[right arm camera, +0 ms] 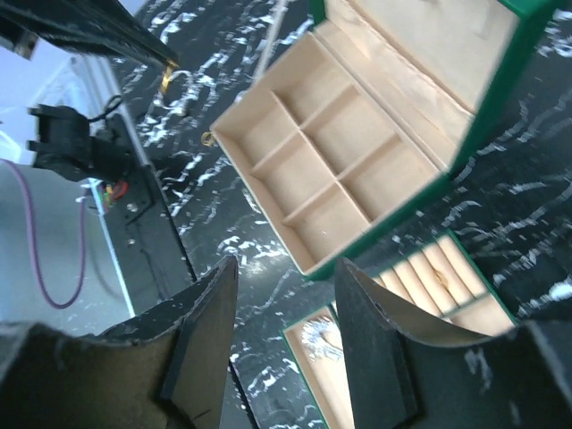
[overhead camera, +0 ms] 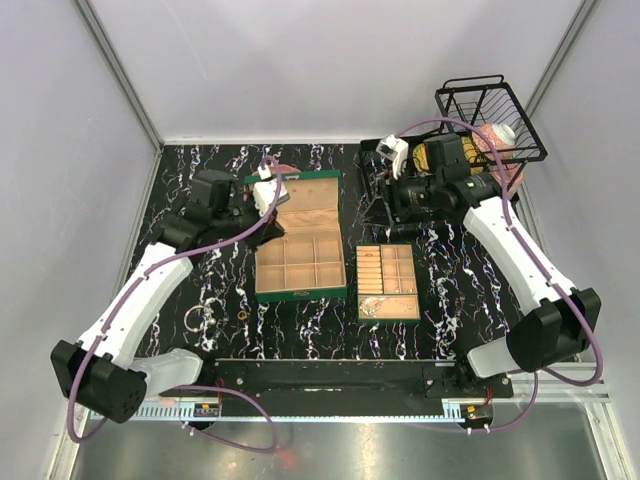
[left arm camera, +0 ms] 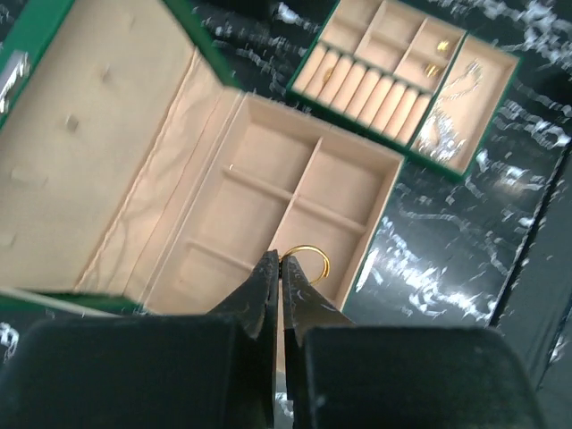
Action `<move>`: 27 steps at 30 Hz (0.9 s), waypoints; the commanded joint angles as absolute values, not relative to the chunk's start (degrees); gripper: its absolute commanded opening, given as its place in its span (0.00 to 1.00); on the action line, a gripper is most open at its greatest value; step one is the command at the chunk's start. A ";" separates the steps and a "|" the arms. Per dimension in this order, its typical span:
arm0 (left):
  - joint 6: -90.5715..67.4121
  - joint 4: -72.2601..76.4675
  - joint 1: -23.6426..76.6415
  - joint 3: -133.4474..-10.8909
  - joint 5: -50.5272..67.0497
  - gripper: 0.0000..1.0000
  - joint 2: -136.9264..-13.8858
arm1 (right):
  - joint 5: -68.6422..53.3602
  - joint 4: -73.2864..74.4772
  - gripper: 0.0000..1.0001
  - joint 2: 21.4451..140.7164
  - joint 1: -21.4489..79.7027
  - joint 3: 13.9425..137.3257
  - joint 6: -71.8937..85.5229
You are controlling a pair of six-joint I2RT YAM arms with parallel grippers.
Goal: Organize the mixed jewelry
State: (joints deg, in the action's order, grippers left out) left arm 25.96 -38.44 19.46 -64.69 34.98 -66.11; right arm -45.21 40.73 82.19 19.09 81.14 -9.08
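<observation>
1 thin gold ring hangs upright over the green box, pinched in the left gripper. At 8 o'clock from that box, a silver bangle and a smaller gold ring lie flat. A silvery chain sits bunched in the tray, with 2 small gold rings at its 2 o'clock.

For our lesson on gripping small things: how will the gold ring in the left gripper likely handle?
The gold ring looks thin and stiff, so it probably keeps its shape in the left gripper. Pinched only at its edge, it may swivel or slip. Dropped into the green box, it could roll until a divider stops it.
</observation>
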 commanded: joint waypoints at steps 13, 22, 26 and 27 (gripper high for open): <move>7.29 -25.14 33.75 -75.06 18.02 0.00 -72.95 | -49.04 30.15 0.52 90.26 30.14 87.54 -0.27; 5.98 -23.47 35.33 -74.27 15.12 0.00 -73.30 | -48.61 28.30 0.50 91.84 31.20 87.72 1.84; 5.89 -23.29 35.77 -74.00 14.59 0.00 -73.30 | -48.86 27.34 0.49 92.20 31.20 87.63 2.81; 5.89 -23.29 35.95 -74.00 14.59 0.00 -73.30 | -48.87 27.25 0.49 92.37 31.29 87.71 2.90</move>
